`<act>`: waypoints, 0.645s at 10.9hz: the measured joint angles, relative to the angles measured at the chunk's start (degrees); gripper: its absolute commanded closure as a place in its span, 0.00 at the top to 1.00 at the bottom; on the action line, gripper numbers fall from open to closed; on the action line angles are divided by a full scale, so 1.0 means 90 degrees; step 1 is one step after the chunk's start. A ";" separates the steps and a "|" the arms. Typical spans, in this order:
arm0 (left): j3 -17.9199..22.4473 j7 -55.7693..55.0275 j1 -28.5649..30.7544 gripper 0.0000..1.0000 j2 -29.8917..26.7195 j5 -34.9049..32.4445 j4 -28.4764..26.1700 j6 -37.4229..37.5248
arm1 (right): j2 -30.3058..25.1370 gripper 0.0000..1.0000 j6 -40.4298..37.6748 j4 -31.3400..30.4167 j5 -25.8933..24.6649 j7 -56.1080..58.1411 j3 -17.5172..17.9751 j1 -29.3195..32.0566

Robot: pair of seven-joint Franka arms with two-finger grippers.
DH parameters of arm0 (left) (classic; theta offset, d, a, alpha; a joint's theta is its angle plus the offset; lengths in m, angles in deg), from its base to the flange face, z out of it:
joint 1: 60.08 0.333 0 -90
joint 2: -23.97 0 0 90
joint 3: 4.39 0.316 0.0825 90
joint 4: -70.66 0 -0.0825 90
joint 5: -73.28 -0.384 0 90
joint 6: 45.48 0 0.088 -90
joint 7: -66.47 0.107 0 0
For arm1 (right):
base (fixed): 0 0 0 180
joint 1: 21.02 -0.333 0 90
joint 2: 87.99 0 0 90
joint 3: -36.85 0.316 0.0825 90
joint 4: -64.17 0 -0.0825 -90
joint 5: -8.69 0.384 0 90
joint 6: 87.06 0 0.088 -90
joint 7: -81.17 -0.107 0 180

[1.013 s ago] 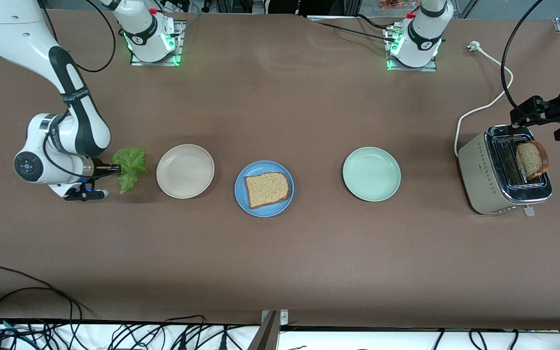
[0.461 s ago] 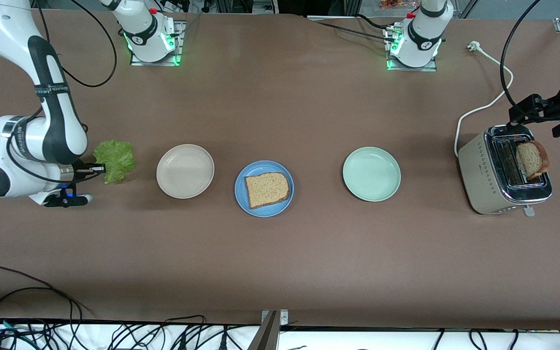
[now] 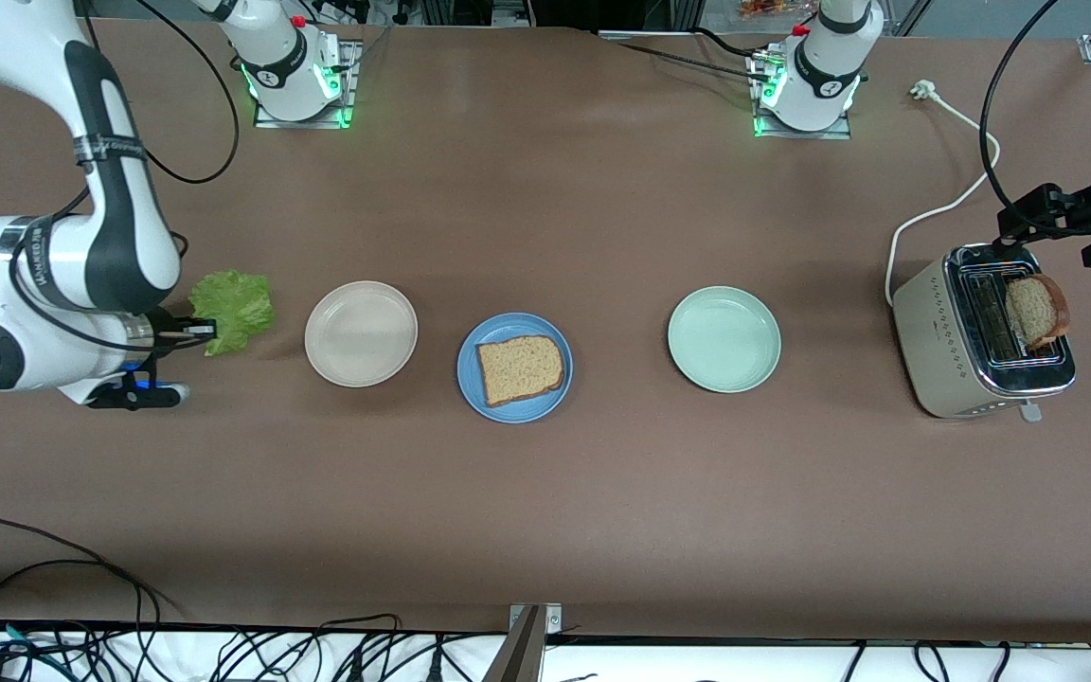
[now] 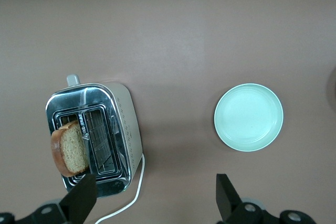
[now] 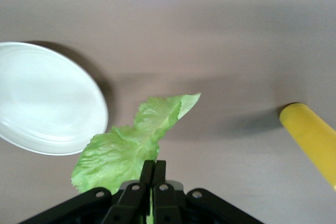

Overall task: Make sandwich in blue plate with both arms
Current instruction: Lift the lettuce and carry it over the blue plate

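1. The ruffled green lettuce leaf (image 3: 233, 309) is pinched at its edge by the black two-finger right gripper (image 3: 205, 331), its fingers pressed together on it; leaf and gripper are held above the brown worktop (image 3: 545, 511) at the right arm's end, beside the round cream plate (image 3: 361, 333).
2. The black two-finger left gripper (image 4: 157, 195) is seen with its fingers spread wide and nothing between them, raised over the silver two-slot toaster (image 3: 981, 332) at the left arm's end.
3. One square brown wholegrain bread slice (image 3: 520, 368) is shown lying flat in the round mid-blue plate (image 3: 470, 379), between the cream plate and the round pale mint-green plate (image 3: 724, 339).
4. A second brown bread slice (image 3: 1036, 309) is seen standing up out of a toaster slot.
5. Nothing is held by the cream and mint-green plates.
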 measured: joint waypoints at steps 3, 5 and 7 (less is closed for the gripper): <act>0.0022 -0.0005 0.0012 1.00 -0.0004 0.0000 0.0056 0.0001 | -0.0006 0.00 -0.0063 0.0393 0.0069 -0.0991 0.0036 -0.0780; 0.0099 -0.0006 0.0035 1.00 -0.0007 0.0000 0.0135 0.0002 | 0.0002 0.00 0.0054 0.0557 0.0352 -0.1898 0.0060 -0.1302; 0.0116 -0.0006 0.0077 1.00 -0.0005 0.0000 0.0138 0.0002 | 0.0068 0.00 0.0588 0.0574 0.0683 -0.2900 0.0064 -0.1757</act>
